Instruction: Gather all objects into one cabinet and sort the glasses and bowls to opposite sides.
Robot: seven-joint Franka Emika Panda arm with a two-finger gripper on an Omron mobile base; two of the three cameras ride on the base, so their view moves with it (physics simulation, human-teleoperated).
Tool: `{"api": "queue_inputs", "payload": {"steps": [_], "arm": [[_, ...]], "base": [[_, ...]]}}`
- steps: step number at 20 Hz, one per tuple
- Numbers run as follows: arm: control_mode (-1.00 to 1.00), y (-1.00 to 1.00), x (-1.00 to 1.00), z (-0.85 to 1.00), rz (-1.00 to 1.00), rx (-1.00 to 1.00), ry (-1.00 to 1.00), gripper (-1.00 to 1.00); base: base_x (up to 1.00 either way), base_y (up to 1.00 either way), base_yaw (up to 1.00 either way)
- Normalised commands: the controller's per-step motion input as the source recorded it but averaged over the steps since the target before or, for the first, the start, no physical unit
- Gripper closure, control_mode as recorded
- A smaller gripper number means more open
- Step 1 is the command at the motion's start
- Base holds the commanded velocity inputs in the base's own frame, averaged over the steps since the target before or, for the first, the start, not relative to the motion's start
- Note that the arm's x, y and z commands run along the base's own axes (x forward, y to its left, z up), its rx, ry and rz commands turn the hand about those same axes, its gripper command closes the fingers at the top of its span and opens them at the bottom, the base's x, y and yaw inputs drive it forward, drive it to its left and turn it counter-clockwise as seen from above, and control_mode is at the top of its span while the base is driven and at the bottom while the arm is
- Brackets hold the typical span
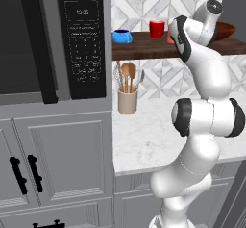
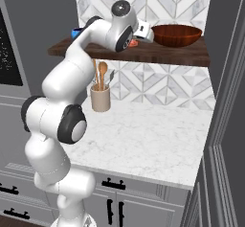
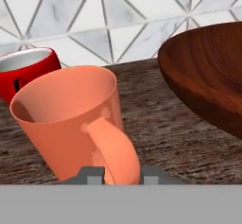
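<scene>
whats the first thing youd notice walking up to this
The white arm reaching up to the dark wooden shelf, its gripper right at the handle of the orange mug, which leans in the hand view. Just beside it sits the wide brown bowl at the shelf's right end, with the red mug and blue mug further left. Below, a beige crock of utensils stands on the marble counter.

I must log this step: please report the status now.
Claw at orange mug handle; grip unclear. Mug on shelf, between red mug and brown bowl. Bowl close beside.
</scene>
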Motion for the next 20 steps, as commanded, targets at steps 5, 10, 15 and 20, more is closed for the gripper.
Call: {"api": "queue_inputs", "payload": {"steps": [5, 10, 15, 20], "arm": [[-1.0, 0.0, -0.03, 0.0, 0.03, 0.01, -0.02, 1.0], [-1.0, 0.42, -0.35, 0.0, 0.04, 0.01, -0.06, 1.0], [-1.0, 0.92, -0.13, 0.0, 0.02, 0.0, -0.03, 1.0], [-1.0, 0.81, 0.22, 0.0, 0.0, 0.0, -0.01, 1.0]], "base": [[0.0, 0.0, 0.0], [0.0, 0.0, 0.0], [0.0, 0.0, 0.0], [0.0, 0.0, 0.0]]}}
